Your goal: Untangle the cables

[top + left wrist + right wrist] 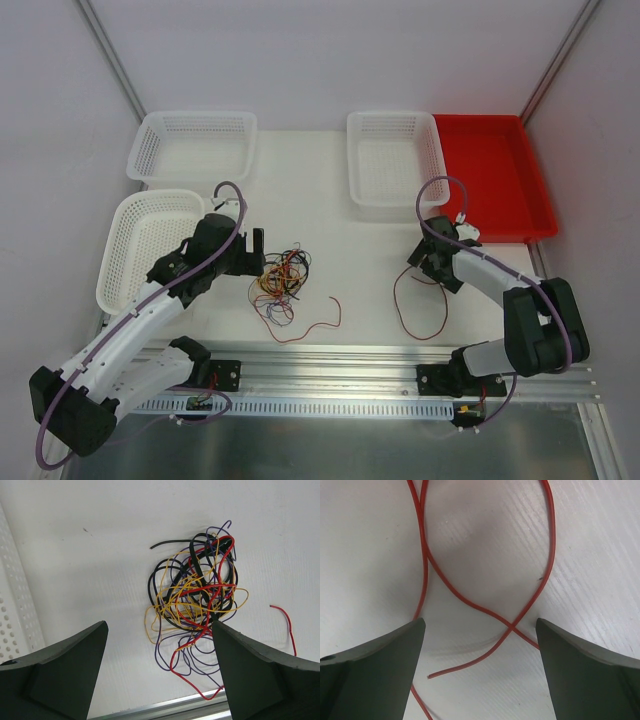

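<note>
The cables (282,275) lie in a tangled clump of red, yellow, black and purple wires mid-table. My left gripper (255,248) hovers just left of it, open and empty. In the left wrist view the clump (195,595) sits ahead and right of the open gripper (159,625), partly behind the right finger (250,670). A separate red cable (420,310) forms a loop on the right. My right gripper (425,265) stands at its upper end, open. From the right wrist, the red cable (512,626) crosses itself between the spread fingers (395,655), untouched.
Two white baskets stand at the left (195,117) (120,250), and one at the back centre (395,117), next to a red tray (495,180). A metal rail (330,355) runs along the table's near edge. A red strand (320,325) trails from the clump toward it.
</note>
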